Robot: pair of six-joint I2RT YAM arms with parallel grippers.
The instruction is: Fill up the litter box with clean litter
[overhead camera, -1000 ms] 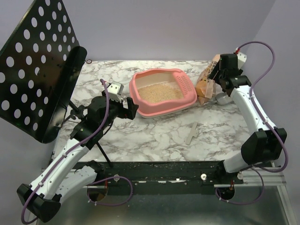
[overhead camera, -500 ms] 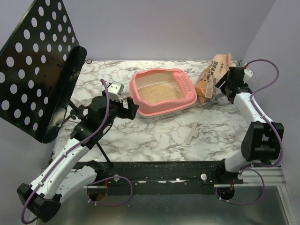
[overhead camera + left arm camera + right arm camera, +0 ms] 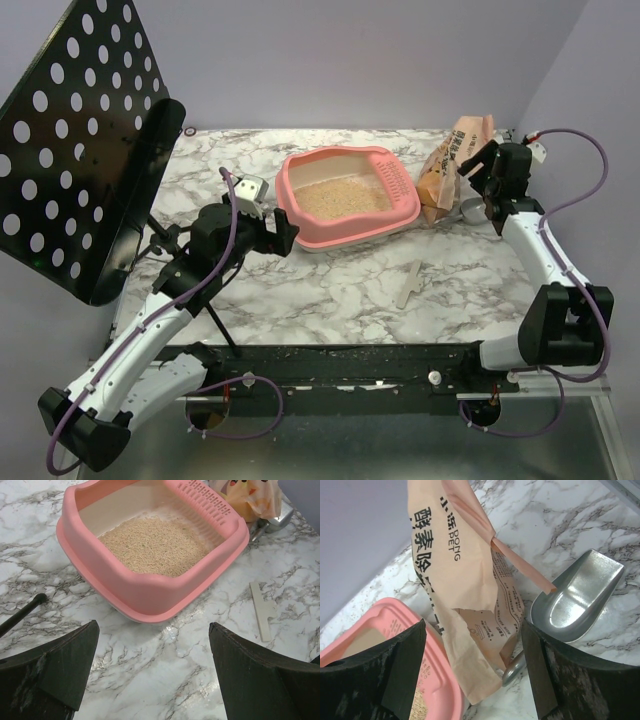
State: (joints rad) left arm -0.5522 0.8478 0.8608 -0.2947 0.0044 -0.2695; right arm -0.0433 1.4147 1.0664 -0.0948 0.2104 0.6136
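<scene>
The left pincer [image 3: 153, 630] is spread wide, holding nothing, near the pink litter box [image 3: 150, 597] on the worktop [image 3: 150, 690]. Sandy tan clean litter [image 3: 155, 545] covers the box floor. Farther off, the right pincer [image 3: 472, 630] gapes empty by the paper bag [image 3: 455, 580].

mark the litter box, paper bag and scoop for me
litter box [image 3: 145, 595], left wrist view, near outer wall.
paper bag [image 3: 455, 575], right wrist view, upper face beside the print.
scoop [image 3: 575, 597], right wrist view, inside of the metal bowl.
</scene>
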